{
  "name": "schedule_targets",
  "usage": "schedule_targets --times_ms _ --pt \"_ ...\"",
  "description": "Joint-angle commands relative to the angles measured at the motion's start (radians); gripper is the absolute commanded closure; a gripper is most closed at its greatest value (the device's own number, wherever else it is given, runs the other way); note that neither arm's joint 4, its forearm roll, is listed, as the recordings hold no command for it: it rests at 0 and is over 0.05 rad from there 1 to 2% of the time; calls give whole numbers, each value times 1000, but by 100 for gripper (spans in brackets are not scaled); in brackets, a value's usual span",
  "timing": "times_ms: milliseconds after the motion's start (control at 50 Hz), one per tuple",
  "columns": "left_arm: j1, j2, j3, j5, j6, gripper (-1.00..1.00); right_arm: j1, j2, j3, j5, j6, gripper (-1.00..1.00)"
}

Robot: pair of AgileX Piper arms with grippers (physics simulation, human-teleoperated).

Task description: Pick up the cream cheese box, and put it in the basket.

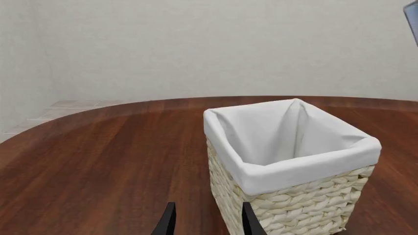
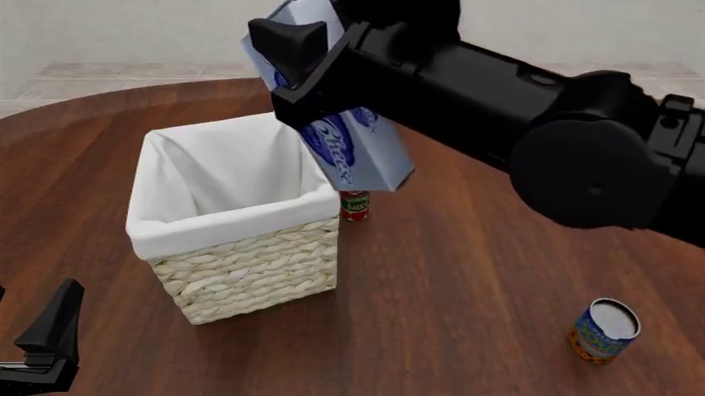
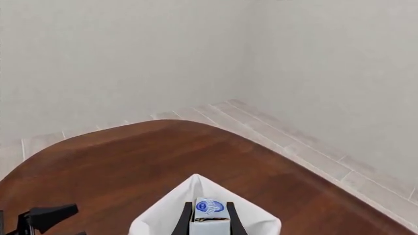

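The cream cheese box (image 2: 355, 153), pale blue-white with a dark blue logo, hangs tilted in the air over the far right edge of the basket (image 2: 226, 229). My right gripper (image 2: 303, 70) is shut on its upper end. In the right wrist view the box (image 3: 210, 211) sits between the gripper's (image 3: 209, 224) black fingers, with the basket's white liner (image 3: 163, 215) below it. The left gripper (image 1: 207, 223) is open and holds nothing, low at the near left of the table, its view facing the basket (image 1: 294, 171). A corner of the box (image 1: 412, 19) shows at that view's edge.
A small red can (image 2: 355, 206) stands just behind the basket's right side. A blue-and-orange can (image 2: 603, 330) stands at the near right of the dark wooden table (image 2: 463, 280). The left gripper (image 2: 46, 342) sits near the front left edge.
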Motion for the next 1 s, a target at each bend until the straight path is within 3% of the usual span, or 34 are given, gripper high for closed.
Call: schedule_targets --times_ms 20,1000 --pt "0 0 0 0 0 -100 14 14 -46 21 -7 100" --pt "0 0 0 0 0 -100 72 161 -185 28 22 100"
